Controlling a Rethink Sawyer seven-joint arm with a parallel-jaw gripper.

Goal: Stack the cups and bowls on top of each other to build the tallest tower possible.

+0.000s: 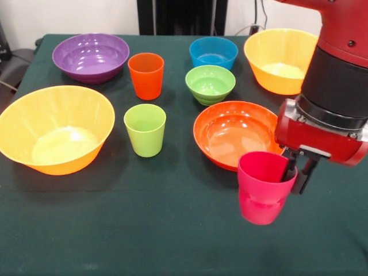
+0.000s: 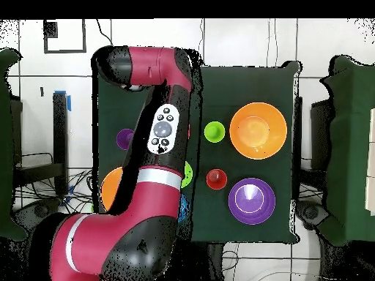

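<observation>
My gripper [image 1: 294, 179] is shut on the rim of the crimson cup [image 1: 261, 190], one finger inside and one outside, near the table's front right. I cannot tell whether the cup touches the cloth. The lime green cup [image 1: 145, 129] and the orange-red cup [image 1: 146, 75] stand upright and apart at centre left; both also show in the overhead view, lime green [image 2: 214, 132] and orange-red [image 2: 217, 178]. The red-orange bowl [image 1: 218, 144] sits just behind the held cup. A small purple round piece [image 2: 126, 137] shows beside the arm in the overhead view. Nothing is stacked.
Large orange bowls sit at the front left [image 1: 54, 129] and far right [image 1: 280, 57]. The purple bowl [image 1: 91, 56], blue bowl [image 1: 213, 52] and small lime green bowl [image 1: 210, 83] sit along the far side. My arm [image 2: 157, 146] covers the overhead view's left half.
</observation>
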